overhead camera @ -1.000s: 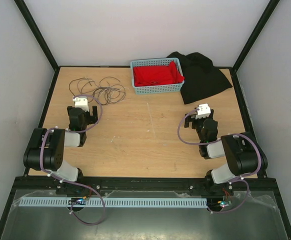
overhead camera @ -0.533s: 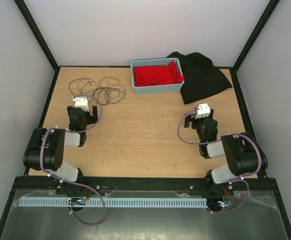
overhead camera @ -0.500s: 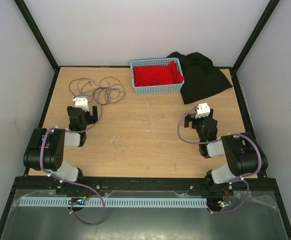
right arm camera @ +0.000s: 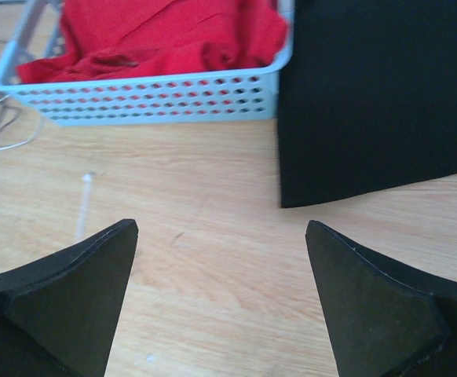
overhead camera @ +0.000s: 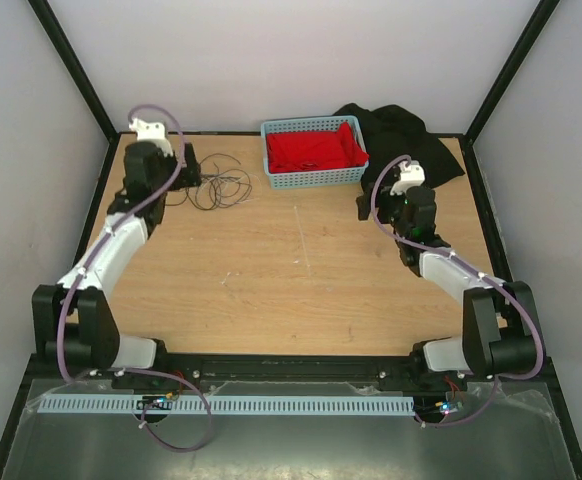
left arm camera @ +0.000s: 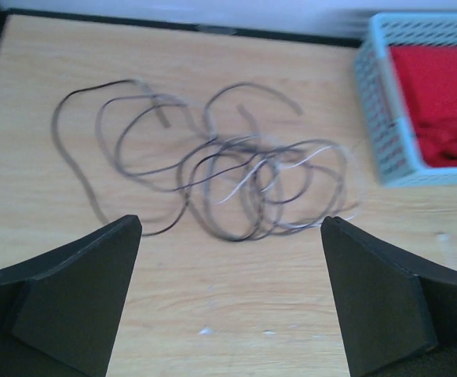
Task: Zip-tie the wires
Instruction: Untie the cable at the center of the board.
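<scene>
Left arm (overhead camera: 111, 245) stretched to wires (overhead camera: 223, 186) far-left; right arm (overhead camera: 449, 272) stretched toward black cloth (overhead camera: 411, 150)

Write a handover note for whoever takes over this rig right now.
Left hand: open, empty, aimed at the wires.
Right hand: open, empty, facing the blue basket and the black cloth.
Wires: loose tangled loops on the table, left of the basket.
Done: nothing tied yet.
Left: gather the wires and zip-tie them; what looks like a zip tie lies on the table in front of the basket.
</scene>
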Controlling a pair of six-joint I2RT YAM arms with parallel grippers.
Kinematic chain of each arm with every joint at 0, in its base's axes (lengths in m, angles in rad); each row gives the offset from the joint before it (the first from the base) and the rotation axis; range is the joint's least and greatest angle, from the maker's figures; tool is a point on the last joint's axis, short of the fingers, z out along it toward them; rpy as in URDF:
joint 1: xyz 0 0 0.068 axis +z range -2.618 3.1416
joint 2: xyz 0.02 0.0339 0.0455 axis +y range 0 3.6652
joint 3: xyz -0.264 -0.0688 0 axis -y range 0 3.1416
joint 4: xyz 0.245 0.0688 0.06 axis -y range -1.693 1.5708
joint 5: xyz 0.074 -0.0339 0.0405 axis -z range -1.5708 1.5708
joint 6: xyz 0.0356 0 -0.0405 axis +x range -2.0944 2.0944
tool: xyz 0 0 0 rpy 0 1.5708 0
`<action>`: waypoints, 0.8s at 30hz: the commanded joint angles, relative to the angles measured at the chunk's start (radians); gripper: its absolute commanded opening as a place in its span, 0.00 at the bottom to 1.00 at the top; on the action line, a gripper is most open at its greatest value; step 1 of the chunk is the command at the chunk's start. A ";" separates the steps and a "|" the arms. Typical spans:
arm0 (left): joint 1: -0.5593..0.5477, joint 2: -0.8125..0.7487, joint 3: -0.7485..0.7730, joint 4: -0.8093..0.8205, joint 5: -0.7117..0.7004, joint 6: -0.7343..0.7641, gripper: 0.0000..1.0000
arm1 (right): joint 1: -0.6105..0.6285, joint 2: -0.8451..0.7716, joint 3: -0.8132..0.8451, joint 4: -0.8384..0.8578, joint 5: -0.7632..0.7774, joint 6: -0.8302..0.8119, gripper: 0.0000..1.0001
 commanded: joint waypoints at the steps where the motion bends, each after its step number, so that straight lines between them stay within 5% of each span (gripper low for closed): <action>1: 0.002 0.131 0.214 -0.347 0.232 -0.146 0.99 | 0.027 0.019 0.063 -0.182 -0.167 0.131 0.99; 6: -0.004 0.314 0.351 -0.360 0.349 -0.206 0.97 | 0.056 0.012 0.061 -0.196 -0.179 0.137 1.00; 12: -0.015 0.487 0.443 -0.353 0.415 -0.249 0.74 | 0.058 0.001 0.051 -0.204 -0.189 0.135 0.97; 16: -0.045 0.559 0.485 -0.338 0.390 -0.244 0.63 | 0.058 0.003 0.051 -0.205 -0.196 0.135 0.97; 24: -0.057 0.669 0.559 -0.339 0.291 -0.230 0.55 | 0.058 0.004 0.051 -0.198 -0.204 0.139 0.97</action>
